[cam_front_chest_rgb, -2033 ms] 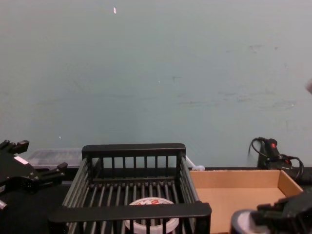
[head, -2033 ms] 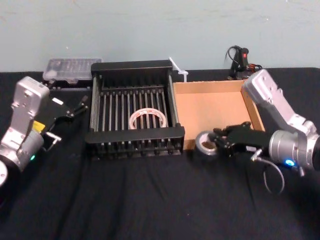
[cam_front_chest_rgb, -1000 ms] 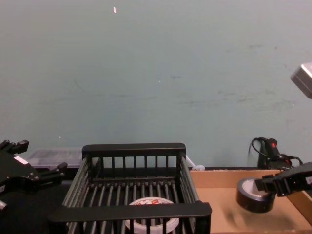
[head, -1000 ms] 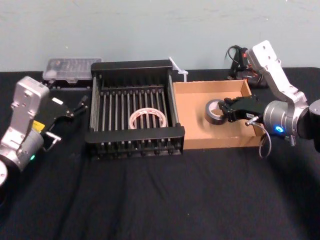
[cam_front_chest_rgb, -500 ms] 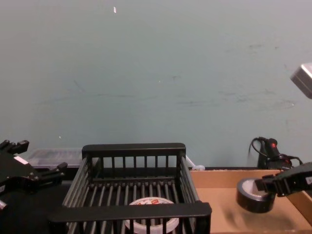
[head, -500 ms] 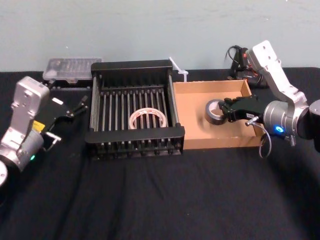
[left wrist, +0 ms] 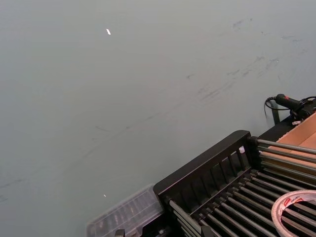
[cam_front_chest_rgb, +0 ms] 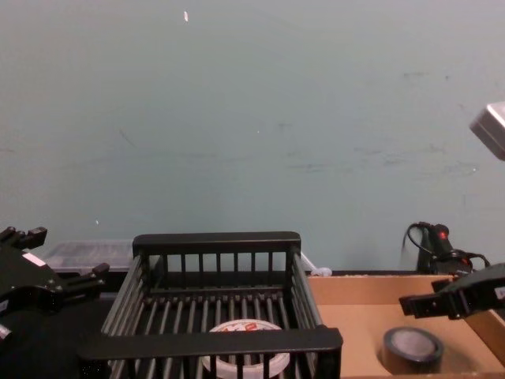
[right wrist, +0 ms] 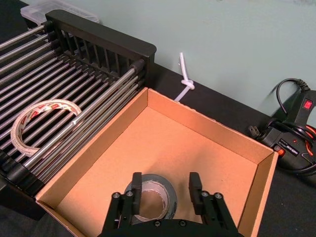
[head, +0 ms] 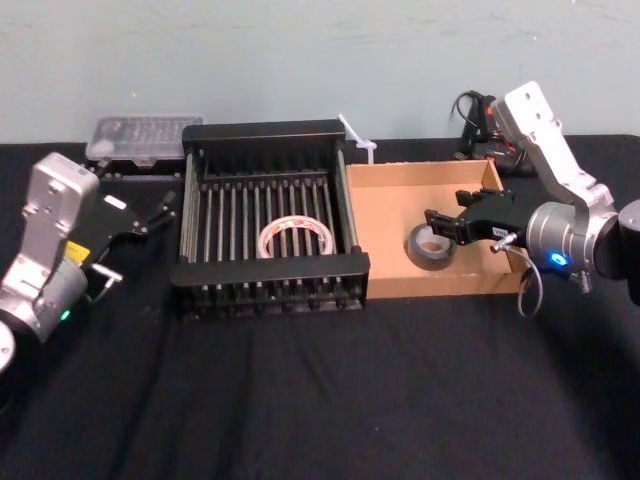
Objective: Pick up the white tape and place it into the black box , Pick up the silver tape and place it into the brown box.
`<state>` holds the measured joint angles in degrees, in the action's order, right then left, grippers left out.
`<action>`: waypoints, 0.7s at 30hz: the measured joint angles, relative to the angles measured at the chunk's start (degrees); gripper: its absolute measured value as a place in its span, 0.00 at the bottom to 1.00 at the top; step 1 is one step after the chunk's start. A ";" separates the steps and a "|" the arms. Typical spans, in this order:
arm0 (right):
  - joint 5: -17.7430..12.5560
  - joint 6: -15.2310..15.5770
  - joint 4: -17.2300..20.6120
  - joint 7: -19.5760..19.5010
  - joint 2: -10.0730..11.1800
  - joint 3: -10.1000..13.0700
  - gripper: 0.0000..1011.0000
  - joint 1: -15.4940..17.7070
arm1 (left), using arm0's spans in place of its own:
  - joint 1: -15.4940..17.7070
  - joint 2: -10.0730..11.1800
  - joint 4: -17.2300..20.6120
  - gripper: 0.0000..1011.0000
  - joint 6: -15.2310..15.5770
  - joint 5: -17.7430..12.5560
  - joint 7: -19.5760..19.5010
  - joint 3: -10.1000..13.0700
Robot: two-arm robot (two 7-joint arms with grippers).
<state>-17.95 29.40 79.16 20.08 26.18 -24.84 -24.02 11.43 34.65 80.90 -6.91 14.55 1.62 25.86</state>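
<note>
- Grey-silver tape roll (right wrist: 152,196) lies flat in my brown cardboard box (head: 390,285); my right gripper (right wrist: 164,194) hangs above it, fingers apart.
- White tape roll (head: 296,238) sits in the black slatted crate (head: 270,268).
- I think both jobs are done; next I lift away.

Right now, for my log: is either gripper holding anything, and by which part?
Nothing. The right gripper is open above the silver tape in the brown box; the left gripper is open, parked.

Lab: black-draped table (head: 300,400), bare wall (cam_front_chest_rgb: 252,118).
</note>
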 joint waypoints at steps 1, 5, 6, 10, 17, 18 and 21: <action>-0.01 0.00 0.01 0.00 0.01 -0.01 0.61 0.01 | 0.00 0.00 0.00 0.99 0.00 0.00 0.00 0.00; -0.04 0.00 0.03 -0.01 0.03 -0.02 0.73 0.01 | 0.00 0.00 0.00 0.99 0.00 0.00 0.00 0.00; -0.05 0.00 0.04 0.00 0.03 -0.02 0.77 0.01 | 0.00 0.00 0.00 0.99 0.00 0.00 0.00 0.00; -0.06 0.00 0.06 0.00 0.05 -0.02 0.88 0.01 | 0.00 0.00 0.00 0.99 0.00 0.00 0.00 0.00; -0.06 0.01 0.06 -0.01 0.05 -0.02 0.99 0.01 | 0.00 0.00 0.00 0.99 0.00 0.00 0.00 0.00; -0.06 0.00 0.07 -0.01 0.05 -0.02 0.99 0.01 | 0.00 0.00 0.00 0.99 0.00 0.00 0.00 0.00; -0.06 0.01 0.06 -0.01 0.05 -0.02 0.99 0.01 | 0.00 0.00 0.00 0.99 0.00 0.00 0.00 0.00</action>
<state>-18.01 29.41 79.22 20.07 26.23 -24.87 -24.01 11.43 34.65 80.90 -6.91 14.55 1.62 25.86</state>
